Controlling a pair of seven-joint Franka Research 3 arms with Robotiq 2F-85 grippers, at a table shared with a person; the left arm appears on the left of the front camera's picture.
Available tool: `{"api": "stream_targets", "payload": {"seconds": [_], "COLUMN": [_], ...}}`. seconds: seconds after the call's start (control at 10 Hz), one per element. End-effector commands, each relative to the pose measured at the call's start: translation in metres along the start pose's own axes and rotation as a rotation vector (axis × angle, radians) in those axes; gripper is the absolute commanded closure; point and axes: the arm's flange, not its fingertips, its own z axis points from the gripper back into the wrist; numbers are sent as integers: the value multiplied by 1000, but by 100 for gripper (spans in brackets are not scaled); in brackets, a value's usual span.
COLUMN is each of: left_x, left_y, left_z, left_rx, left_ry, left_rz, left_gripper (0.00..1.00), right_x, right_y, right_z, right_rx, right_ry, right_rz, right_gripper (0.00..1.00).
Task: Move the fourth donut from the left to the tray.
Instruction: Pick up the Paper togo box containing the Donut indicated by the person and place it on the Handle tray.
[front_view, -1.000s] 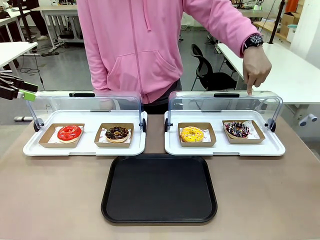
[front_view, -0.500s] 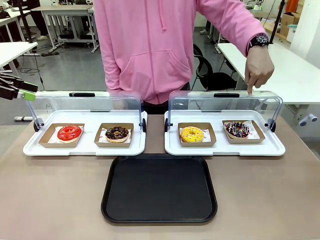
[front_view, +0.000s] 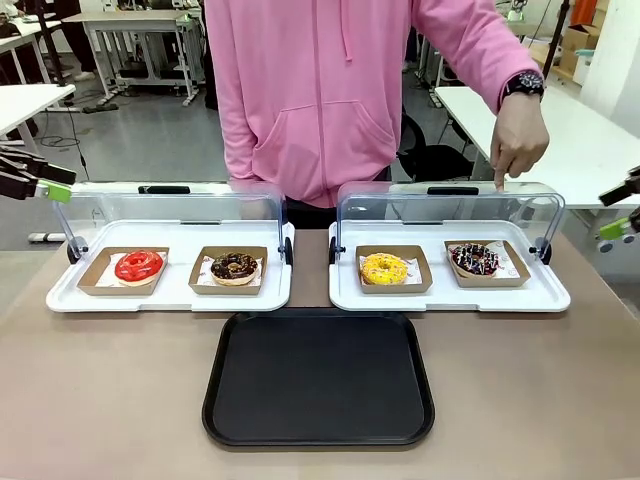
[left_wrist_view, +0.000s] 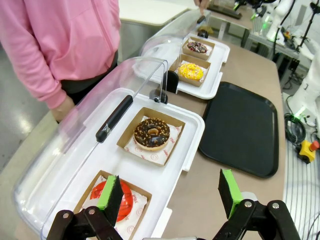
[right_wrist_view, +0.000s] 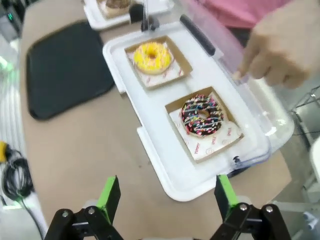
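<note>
The fourth donut (front_view: 475, 259) has dark icing, white drizzle and pink-red sprinkles. It sits in a brown cardboard holder at the right end of the right white tray (front_view: 450, 297), and the right wrist view has the donut (right_wrist_view: 201, 115) near its centre. A person's hand (front_view: 516, 140) points down at the lifted clear lid above it. The black tray (front_view: 318, 378) lies in front, bare. My right gripper (right_wrist_view: 163, 192) is open, hovering off the table's right edge. My left gripper (left_wrist_view: 170, 192) is open at the far left, above the red donut (left_wrist_view: 111, 198).
A yellow donut (front_view: 384, 268) shares the right white tray. The left white tray (front_view: 170, 296) holds a red donut (front_view: 138, 265) and a chocolate donut with golden crumbs (front_view: 234, 266). Both clear lids (front_view: 175, 208) stand open at the back. The person stands close behind the trays.
My right gripper has come into the front view at the right edge. The person has shifted to the right, the pointing hand staying over the fourth donut.
</note>
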Motion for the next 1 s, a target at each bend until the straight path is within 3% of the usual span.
{"api": "stream_targets", "payload": {"seconds": [0.0,0.4,0.5,0.9], "left_x": [1,1,1,1], "left_y": [-1,-1,-1,-1], "left_z": [0,0,0,0], "left_rx": [-4,-4,-4,-4], "left_ry": [-6,-6,-6,-6], "left_rz": [1,1,1,1], "left_gripper": [0,0,0,0], "right_x": [-3,5,7,9], "right_y": [4,4,3,12], "right_z": [-37,-98,-99,-91], "right_rx": [-48,-65,12,-35], "right_ry": [140,293,277,259], "right_rz": [140,356,314,291], "right_gripper": [0,0,0,0]}}
